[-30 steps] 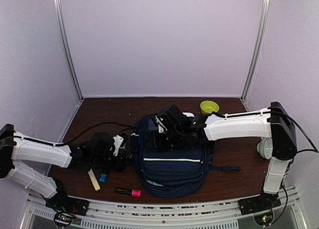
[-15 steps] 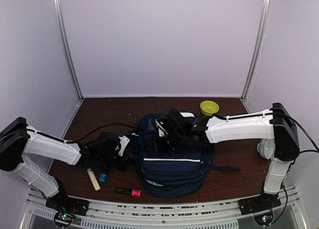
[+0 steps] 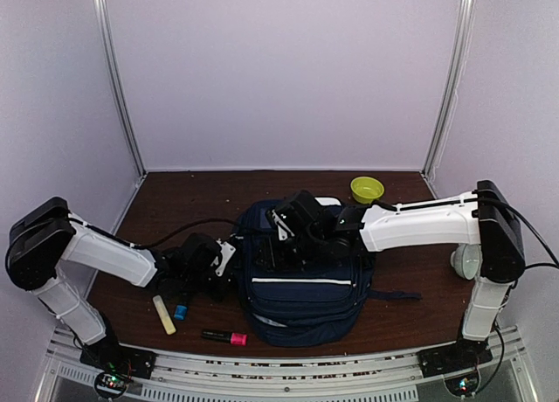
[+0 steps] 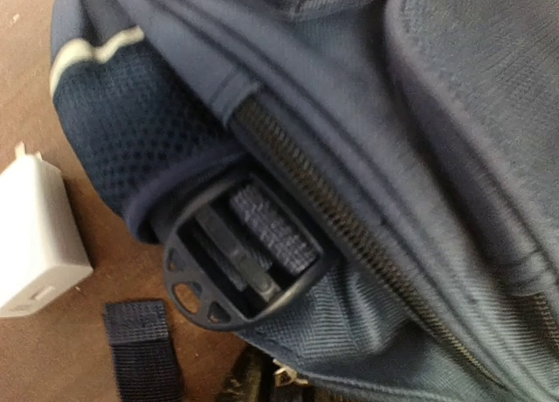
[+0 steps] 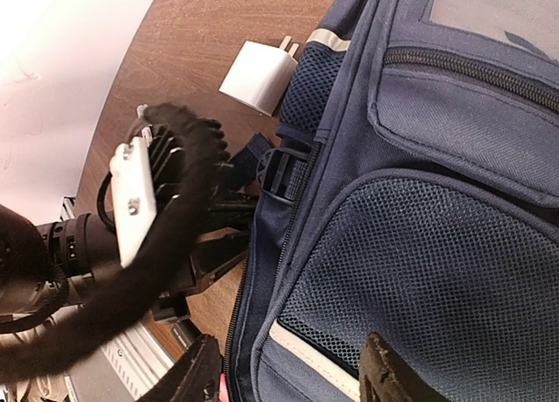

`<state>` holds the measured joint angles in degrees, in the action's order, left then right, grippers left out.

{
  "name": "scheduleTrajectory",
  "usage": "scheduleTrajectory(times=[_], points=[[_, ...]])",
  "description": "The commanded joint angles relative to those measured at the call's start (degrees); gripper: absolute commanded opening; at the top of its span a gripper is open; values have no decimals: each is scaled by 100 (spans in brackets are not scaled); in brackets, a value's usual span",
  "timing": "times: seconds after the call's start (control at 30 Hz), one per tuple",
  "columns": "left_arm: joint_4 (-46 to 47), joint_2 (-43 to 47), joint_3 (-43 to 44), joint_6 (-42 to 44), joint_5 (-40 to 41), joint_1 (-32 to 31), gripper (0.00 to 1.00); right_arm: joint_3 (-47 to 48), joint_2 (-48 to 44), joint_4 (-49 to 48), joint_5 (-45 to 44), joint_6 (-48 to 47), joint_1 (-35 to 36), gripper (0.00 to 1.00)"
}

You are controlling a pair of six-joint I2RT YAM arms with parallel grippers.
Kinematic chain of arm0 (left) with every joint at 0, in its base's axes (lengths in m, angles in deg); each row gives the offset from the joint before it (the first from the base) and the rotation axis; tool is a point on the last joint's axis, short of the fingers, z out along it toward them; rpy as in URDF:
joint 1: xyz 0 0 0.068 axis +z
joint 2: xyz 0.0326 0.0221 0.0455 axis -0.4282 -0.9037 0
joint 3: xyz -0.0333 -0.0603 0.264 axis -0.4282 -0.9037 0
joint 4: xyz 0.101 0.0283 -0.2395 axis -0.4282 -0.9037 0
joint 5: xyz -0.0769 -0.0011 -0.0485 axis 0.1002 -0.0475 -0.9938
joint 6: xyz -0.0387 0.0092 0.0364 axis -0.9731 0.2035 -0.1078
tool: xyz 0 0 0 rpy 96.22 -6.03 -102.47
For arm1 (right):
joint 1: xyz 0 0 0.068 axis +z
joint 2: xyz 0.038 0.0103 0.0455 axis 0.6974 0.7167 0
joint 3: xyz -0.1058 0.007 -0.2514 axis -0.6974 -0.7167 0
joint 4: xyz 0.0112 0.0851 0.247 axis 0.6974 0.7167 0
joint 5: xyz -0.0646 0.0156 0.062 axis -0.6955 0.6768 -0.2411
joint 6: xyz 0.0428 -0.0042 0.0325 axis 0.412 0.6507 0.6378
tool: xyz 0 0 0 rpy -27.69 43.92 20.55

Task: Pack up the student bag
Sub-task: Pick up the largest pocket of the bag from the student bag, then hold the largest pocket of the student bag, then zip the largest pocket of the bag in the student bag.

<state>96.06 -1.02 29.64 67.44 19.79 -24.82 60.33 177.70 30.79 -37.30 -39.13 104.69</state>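
Brown table (image 3: pixel 175 201), lilac walls behind. Left gripper (image 3: pixel 225 264) is nosing against the left side of the student bag (image 3: pixel 301 301), mid-table; its jaw gap is hiding, can't tell. Right gripper (image 5: pixel 297 371) is hovering over the bag front, fingers spread, empty. Likely needing the zipper (image 4: pixel 349 234), not the buckle (image 4: pixel 236 253). Counting: one bag, one charger (image 4: pixel 35 236), one bowl (image 3: pixel 367 189), three markers (image 3: pixel 164 315).

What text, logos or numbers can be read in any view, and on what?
No text reads in any view.
Pale front patch on the student bag: cut off by the frame edge, nothing legible.
White charger: visible faces blank.
Highlighters: too small to read.
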Motion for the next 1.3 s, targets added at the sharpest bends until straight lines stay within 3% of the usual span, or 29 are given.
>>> scheduleTrajectory(times=[0.0,0.17,0.37,0.53,0.73,0.97,1.27], points=[[317,-96,27,-180,9,43,14,-130,-136,-115,12,33,27,55],[99,128,-121,-347,76,43,0,-86,-84,-122,16,20,30,55],[-292,514,-131,-401,168,-79,0,292,203,-105,-5,-80,-16,55],[-1022,880,67,-476,385,-377,0,775,640,-588,603,157,-260,54],[-1439,1254,55,-490,313,-583,0,1773,1646,-419,852,325,-357,54],[-1652,1274,-39,-554,67,-630,0,2377,2761,-323,1000,822,-518,51],[-2085,754,288,-660,-328,-1278,0,2596,3034,-99,494,1187,-598,51]])
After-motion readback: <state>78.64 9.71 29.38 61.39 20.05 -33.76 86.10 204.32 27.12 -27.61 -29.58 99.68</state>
